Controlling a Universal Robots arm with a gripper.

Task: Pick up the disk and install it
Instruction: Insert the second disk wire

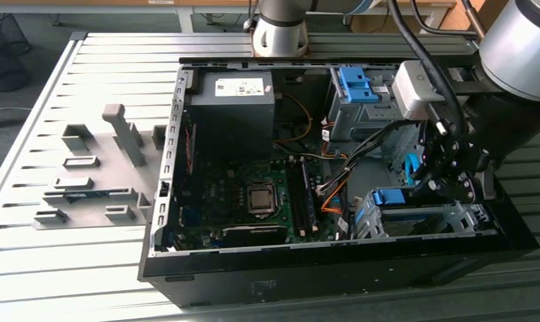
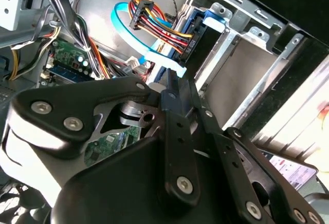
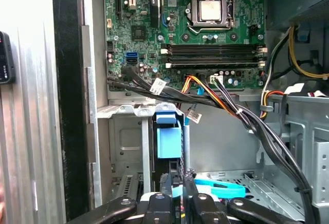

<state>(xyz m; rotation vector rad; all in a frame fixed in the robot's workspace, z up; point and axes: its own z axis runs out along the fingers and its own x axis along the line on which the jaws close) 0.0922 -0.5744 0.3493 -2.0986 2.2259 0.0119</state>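
Observation:
The disk (image 1: 390,196) stands on edge in the metal drive cage (image 1: 449,218) at the front corner of the open computer case, on the exterior view's right. Its blue plastic carrier end (image 3: 168,139) faces me in the first wrist view and appears as a light blue tab (image 2: 213,18) in the second wrist view. My gripper (image 3: 177,175) is slightly open, its tips close against that carrier end; I cannot tell whether they pinch it. It hangs just above the cage (image 1: 440,178), and its black fingers (image 2: 172,95) are near the cage.
Bundled cables (image 3: 226,100) and a light blue flat cable (image 3: 221,188) run beside the cage. The motherboard (image 1: 251,194) and power supply (image 1: 234,100) occupy the case. A second cage with blue carriers (image 1: 355,84) is farther back. Grey fixtures (image 1: 100,174) lie on the slatted table.

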